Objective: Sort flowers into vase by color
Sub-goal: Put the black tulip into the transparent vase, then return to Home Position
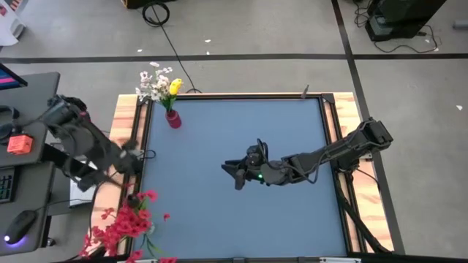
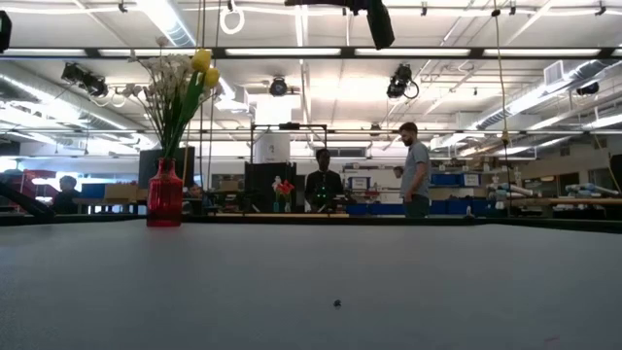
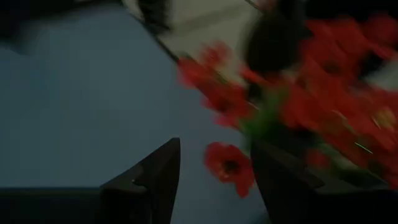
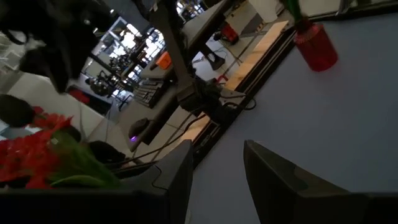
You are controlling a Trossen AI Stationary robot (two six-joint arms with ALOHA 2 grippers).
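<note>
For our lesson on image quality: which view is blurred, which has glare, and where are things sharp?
Left wrist view: red flowers smeared by blur, dim. Low view: ceiling lights glare; vase sharp against them, its flowers backlit. High view: evenly lit, the table free of glare. Right wrist view: vase fairly clear.

1. A blue-grey table top (image 1: 234, 212) fills the middle of the high view, framed by a dark rim with pale wooden boards (image 1: 126, 117) along its sides.
2. The floor (image 1: 256, 29) is grey, crossed by dark tape lines, with a black cable (image 1: 156, 13) coiled on it.
3. A desk (image 1: 29, 146) at the left carries an orange box (image 1: 20, 144), a keyboard (image 1: 6, 184) and a mouse (image 1: 17, 226).
4. In the low view, long ceiling lights (image 2: 437, 52) run across a large workshop hall.
5. Two people (image 2: 324, 185) stand far behind the table, among benches and blue bins (image 2: 457, 180).
</note>
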